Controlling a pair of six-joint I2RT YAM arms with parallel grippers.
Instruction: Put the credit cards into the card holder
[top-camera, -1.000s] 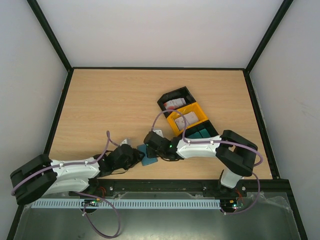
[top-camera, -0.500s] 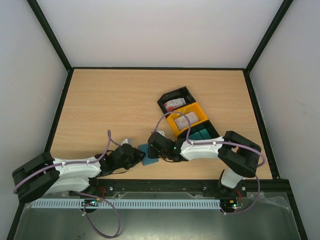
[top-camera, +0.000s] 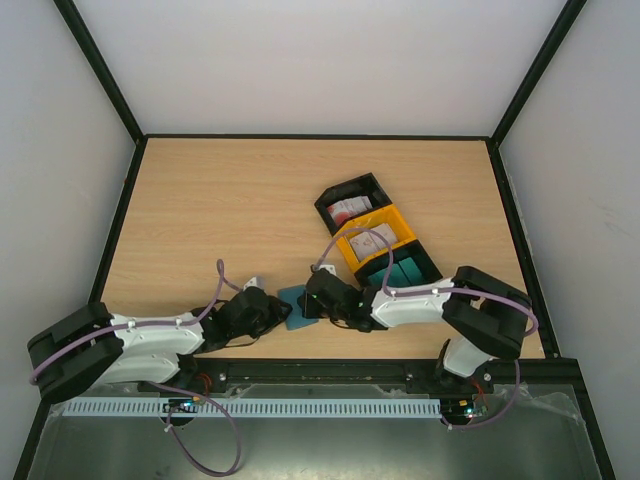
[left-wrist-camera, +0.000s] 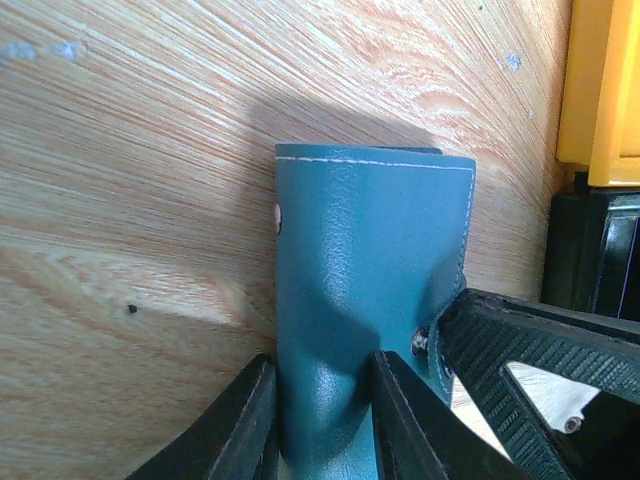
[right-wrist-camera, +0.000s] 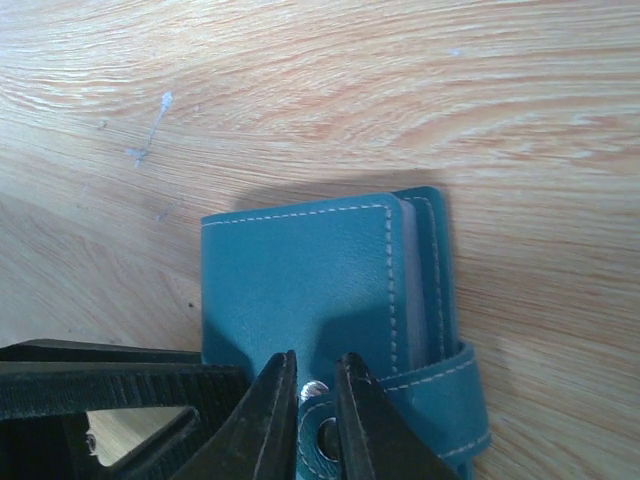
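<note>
Two end effectors: both grip the card holder (top-camera: 297, 302), from opposite sides.
Left end effector (left-wrist-camera: 320, 410): closed on one narrow end of the card holder.
Right end effector (right-wrist-camera: 315, 390): pinches the snap tab.
Card holder: folded, at the worktop (top-camera: 220, 220) near its front edge.
Cards (top-camera: 348, 209): in the black bin (top-camera: 330, 196) and the yellow bin (top-camera: 399, 222).

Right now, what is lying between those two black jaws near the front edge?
The teal card holder, nothing else. The top view shows it between them; each wrist view shows its jaws pinching an edge of it.
</note>
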